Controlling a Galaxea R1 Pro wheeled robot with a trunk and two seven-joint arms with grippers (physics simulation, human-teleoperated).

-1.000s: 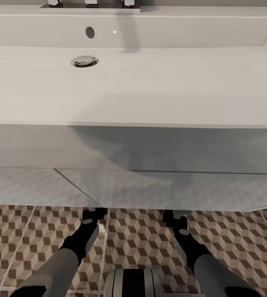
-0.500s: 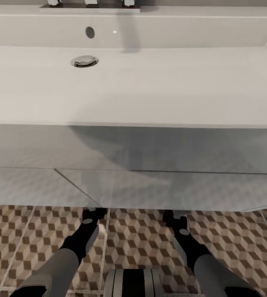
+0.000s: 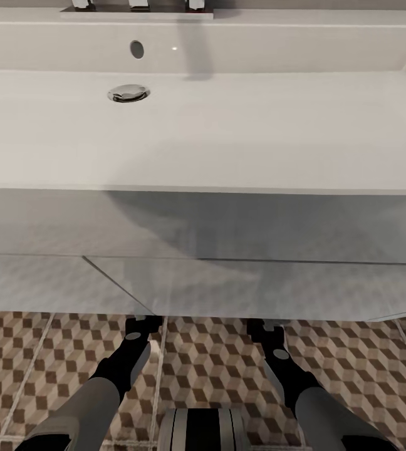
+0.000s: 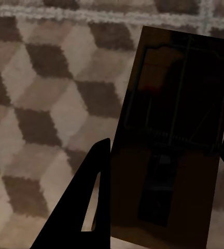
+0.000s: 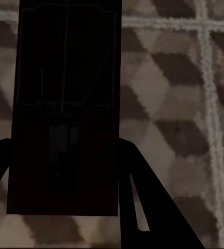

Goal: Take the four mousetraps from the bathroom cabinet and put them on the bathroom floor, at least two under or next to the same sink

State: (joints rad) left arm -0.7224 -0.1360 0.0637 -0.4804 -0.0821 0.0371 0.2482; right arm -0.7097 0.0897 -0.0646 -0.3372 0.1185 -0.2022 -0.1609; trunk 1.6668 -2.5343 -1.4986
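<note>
Jaws astride mousetraps (image 4: 171, 150) (image 5: 65, 119), above the floor.

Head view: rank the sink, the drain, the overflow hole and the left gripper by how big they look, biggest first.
1. sink, by far the largest.
2. left gripper.
3. drain, clearly smaller in look than the gripper.
4. overflow hole, smallest.

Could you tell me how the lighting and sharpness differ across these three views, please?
Head view: bright and fairly crisp, with a soft grey shadow across the front of the sink. Left wrist view: dim and blurred, the mousetrap nearly black between the fingers. Right wrist view: equally dark, its mousetrap a shadowy slab over the softly blurred bathroom floor.
</note>
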